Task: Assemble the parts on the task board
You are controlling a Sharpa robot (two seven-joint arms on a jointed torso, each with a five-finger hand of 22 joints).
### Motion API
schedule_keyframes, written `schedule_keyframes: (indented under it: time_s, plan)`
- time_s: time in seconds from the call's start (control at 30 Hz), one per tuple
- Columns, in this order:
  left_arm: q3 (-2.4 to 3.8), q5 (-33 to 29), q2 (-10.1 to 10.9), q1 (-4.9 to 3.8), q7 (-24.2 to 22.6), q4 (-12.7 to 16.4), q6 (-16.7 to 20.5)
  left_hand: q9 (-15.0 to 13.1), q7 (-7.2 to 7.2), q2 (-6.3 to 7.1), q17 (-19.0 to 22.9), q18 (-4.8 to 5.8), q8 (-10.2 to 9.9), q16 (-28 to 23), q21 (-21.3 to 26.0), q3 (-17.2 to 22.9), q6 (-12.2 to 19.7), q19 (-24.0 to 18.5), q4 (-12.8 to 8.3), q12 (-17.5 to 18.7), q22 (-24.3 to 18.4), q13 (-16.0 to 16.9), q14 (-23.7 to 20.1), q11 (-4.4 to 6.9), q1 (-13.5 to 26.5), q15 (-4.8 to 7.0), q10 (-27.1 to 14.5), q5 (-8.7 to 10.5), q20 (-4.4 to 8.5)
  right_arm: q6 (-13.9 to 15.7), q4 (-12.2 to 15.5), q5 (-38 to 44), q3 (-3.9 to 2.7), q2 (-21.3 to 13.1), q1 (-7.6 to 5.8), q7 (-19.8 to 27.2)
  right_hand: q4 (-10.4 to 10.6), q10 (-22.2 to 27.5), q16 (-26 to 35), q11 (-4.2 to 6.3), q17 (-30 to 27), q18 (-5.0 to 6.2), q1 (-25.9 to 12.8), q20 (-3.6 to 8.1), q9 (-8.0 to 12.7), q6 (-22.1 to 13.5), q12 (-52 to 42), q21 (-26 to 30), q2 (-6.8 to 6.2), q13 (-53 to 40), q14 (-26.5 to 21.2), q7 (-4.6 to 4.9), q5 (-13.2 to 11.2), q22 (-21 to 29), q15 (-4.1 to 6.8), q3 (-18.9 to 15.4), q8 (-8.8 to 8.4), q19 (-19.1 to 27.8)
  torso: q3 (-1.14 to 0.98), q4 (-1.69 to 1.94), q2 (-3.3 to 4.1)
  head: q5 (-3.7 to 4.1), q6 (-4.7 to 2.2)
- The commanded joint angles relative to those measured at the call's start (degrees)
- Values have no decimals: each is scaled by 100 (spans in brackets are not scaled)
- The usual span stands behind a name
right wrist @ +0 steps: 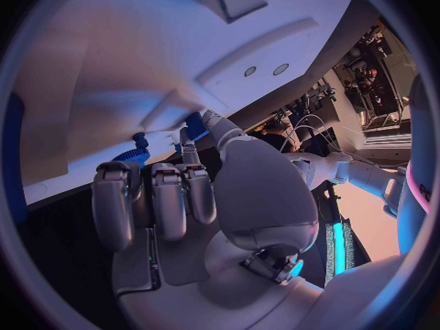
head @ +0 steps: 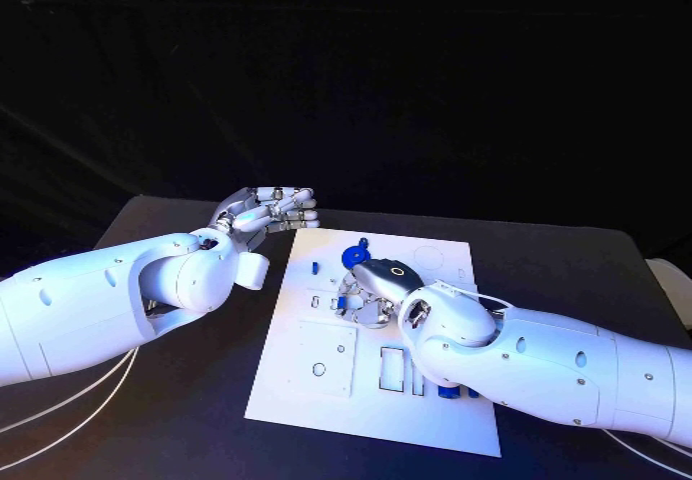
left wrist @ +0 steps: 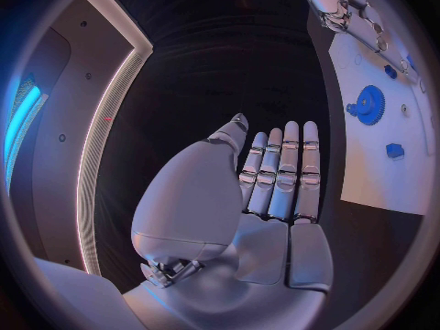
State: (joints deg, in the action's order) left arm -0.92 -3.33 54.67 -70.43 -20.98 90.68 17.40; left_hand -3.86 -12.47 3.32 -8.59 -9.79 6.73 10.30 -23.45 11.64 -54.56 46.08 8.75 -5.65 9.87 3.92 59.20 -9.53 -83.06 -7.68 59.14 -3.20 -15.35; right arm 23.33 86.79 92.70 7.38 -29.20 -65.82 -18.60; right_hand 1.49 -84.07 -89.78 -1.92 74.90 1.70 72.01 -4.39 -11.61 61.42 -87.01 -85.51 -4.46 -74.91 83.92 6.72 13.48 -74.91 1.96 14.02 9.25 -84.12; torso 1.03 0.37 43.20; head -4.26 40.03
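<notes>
Right robot hand (head: pixel 372 287): fingers curled over white rectangular task board (head: pixel 332 380), can't tell if gripping anything
Left robot hand (head: pixel 271 210): released, fingers straight
Round blue toothed gear (head: pixel 355 256): just beyond right robot hand

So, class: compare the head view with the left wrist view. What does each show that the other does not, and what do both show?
Only the head view shows the whole task board with its rectangular slots near the robot; both views show the right hand over the board. Only the left wrist view shows the left hand's palm side, its fingers straight, close together and holding nothing. Both show the blue gear on the board and the left hand lying off the board's edge, over the black table.
</notes>
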Motion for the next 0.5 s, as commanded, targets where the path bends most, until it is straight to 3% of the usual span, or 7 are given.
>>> schedule_keyframes:
  time_s: [0.03, 0.5]
  plan:
    - [3, 30, 0, -4, -26, 6, -30, 5, -12, -62, 10, -60, -24, -22, 27, 3, -11, -48, -34, 33, -11, -4, -30, -26, 9, 7, 26, 15, -6, -154, -10, 86, 19, -10, 25, -137, 6, -232, 15, -43, 1446, -21, -93, -24, 15, -80, 39, 51, -45, -1106, 592, 15, -50, -1121, -40, -64, -44, -221, -1, 3, 2, 25, 3]
    - [3, 30, 0, -4, -23, 2, -33, 5, -12, -62, 10, -60, -24, -22, 27, 3, -11, -48, -34, 33, -11, -4, -30, -26, 9, 7, 26, 15, -6, 13, -15, 98, 19, -5, 26, -114, 151, -105, 55, -110, 1379, 7, -289, -78, 29, -260, 152, 157, -181, -975, 574, 84, -131, -1052, -98, -318, -120, -152, 0, -1, 0, 24, -12]
